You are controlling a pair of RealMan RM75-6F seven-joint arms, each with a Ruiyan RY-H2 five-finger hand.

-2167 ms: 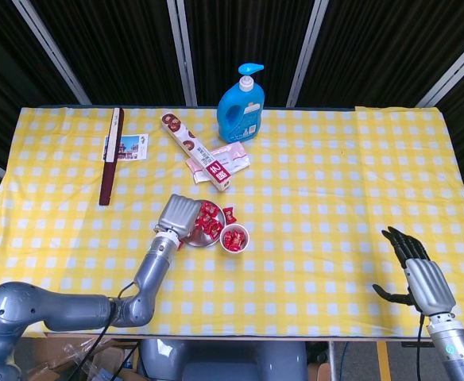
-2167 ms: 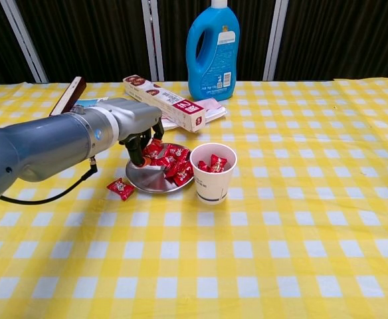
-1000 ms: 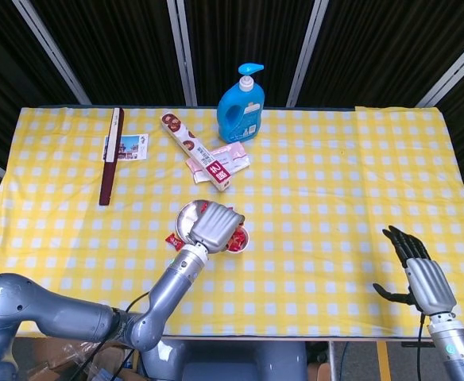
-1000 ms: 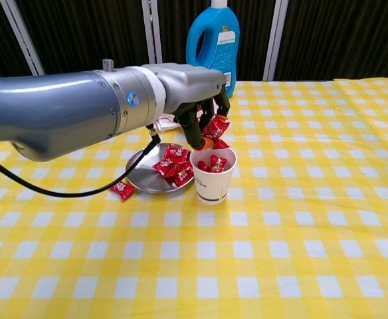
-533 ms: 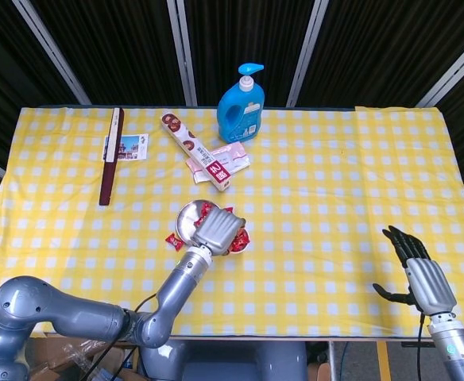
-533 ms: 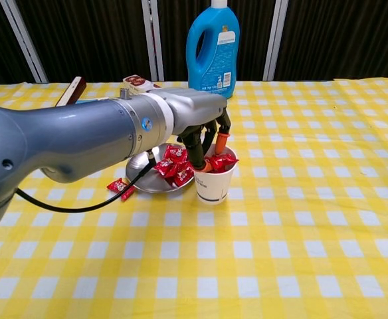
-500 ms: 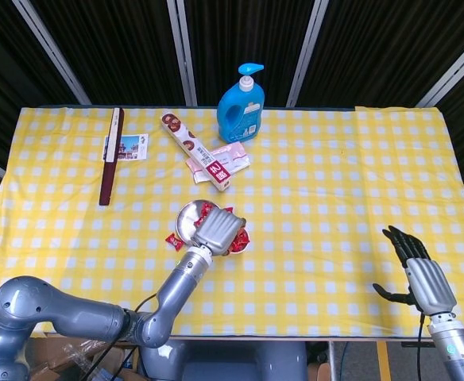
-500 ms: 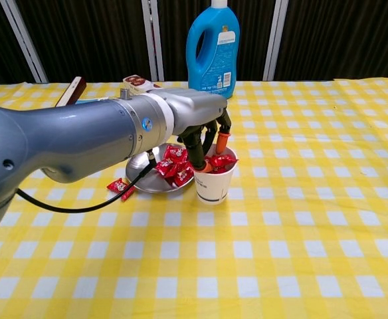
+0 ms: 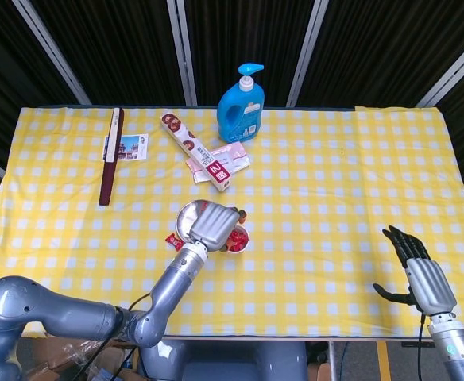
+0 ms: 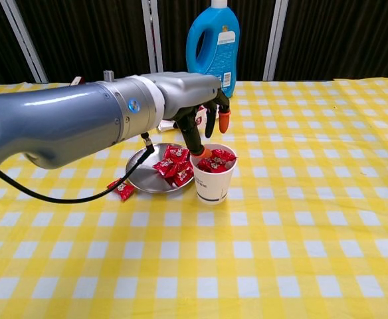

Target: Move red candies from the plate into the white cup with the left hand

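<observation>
The white cup (image 10: 212, 183) (image 9: 237, 240) stands just right of the metal plate (image 10: 141, 178) (image 9: 185, 215) and holds several red candies (image 10: 214, 160). More red candies (image 10: 172, 163) lie on the plate's right side. My left hand (image 10: 197, 113) (image 9: 214, 225) hovers just above the cup's left rim, fingers apart and pointing down, with nothing in them. One red candy (image 10: 122, 191) (image 9: 172, 239) lies on the cloth left of the plate. My right hand (image 9: 419, 274) hovers open above the table's near right edge, far from the cup.
A blue detergent bottle (image 9: 241, 107) (image 10: 212, 46) stands at the back. A long snack box (image 9: 196, 151) and pink packets (image 9: 233, 157) lie behind the plate. A dark stick (image 9: 111, 155) and a picture card (image 9: 127, 147) sit at the far left.
My left hand carried a candy from the plate to the cup, let it drop in, and has now lifted slightly with its fingers apart. The right hand stayed still.
</observation>
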